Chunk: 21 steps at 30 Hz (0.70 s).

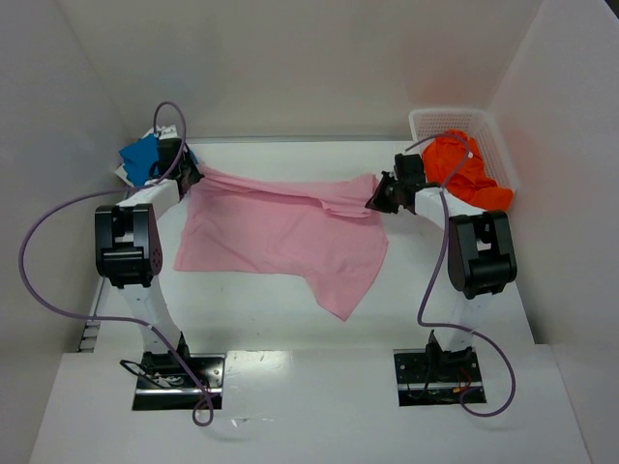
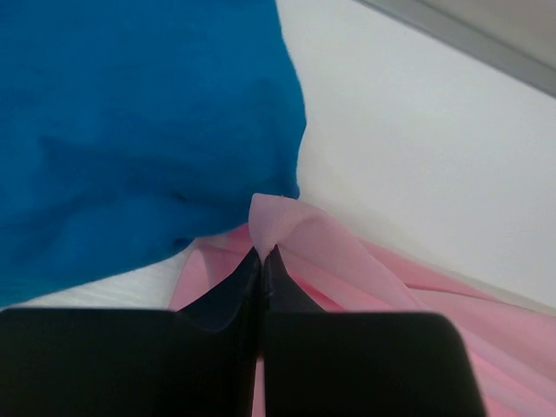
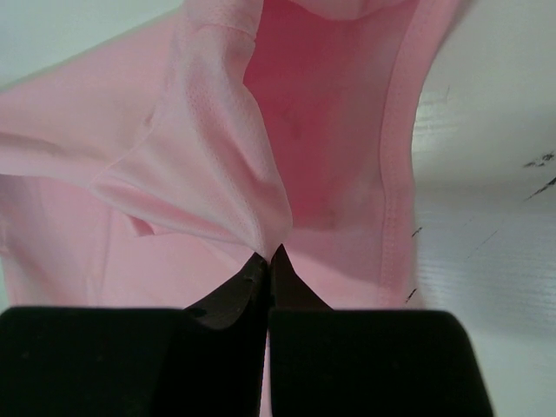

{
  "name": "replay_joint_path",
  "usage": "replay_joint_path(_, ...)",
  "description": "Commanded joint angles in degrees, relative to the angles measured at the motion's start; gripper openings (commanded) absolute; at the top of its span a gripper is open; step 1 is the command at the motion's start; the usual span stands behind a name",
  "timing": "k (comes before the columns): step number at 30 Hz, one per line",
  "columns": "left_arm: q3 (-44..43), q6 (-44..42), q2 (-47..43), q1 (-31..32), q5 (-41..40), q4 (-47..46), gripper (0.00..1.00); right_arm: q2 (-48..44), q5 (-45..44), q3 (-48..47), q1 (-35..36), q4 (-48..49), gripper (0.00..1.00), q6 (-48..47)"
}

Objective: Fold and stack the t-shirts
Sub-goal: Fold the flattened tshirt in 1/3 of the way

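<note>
A pink t-shirt (image 1: 280,232) lies spread across the middle of the table, its far edge stretched between both grippers. My left gripper (image 1: 193,174) is shut on the shirt's far left corner (image 2: 278,221), right beside a folded blue t-shirt (image 1: 142,155) that also fills the upper left of the left wrist view (image 2: 130,122). My right gripper (image 1: 375,199) is shut on a fold of the pink shirt (image 3: 234,165) at its far right corner. An orange t-shirt (image 1: 464,169) lies in the white basket (image 1: 430,120) at the back right.
White walls close in the table on the left, back and right. The basket stands against the right wall, just behind my right arm. The blue shirt sits in the back left corner.
</note>
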<state>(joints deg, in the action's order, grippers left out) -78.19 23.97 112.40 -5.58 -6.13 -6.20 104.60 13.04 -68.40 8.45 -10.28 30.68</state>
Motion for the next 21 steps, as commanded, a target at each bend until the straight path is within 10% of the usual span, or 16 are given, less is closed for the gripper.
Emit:
replay_joint_path(1,2.07,-1.38,-2.36,-0.66,-0.81,1.18,0.03,-2.12,0.5,1.95,0.34,1.23,0.01,0.79)
replay_joint_path(11,3.84,0.37,-1.75,-0.66,-0.81,1.71,0.07,-0.89,0.59,4.24,0.34,1.24,0.02,1.32)
replay_joint_path(15,3.84,0.91,-1.75,-0.66,-0.81,2.24,0.46,-0.27,1.11,4.24,0.34,1.23,0.2,1.32)
replay_joint_path(16,3.14,0.91,-1.75,-1.18,0.49,2.24,0.53,-0.27,1.11,4.24,0.34,1.23,0.37,0.79)
replay_joint_path(21,-0.46,0.91,-1.75,-2.32,6.29,3.47,0.72,-0.27,0.06,-0.14,0.34,-1.49,0.69,-0.44)
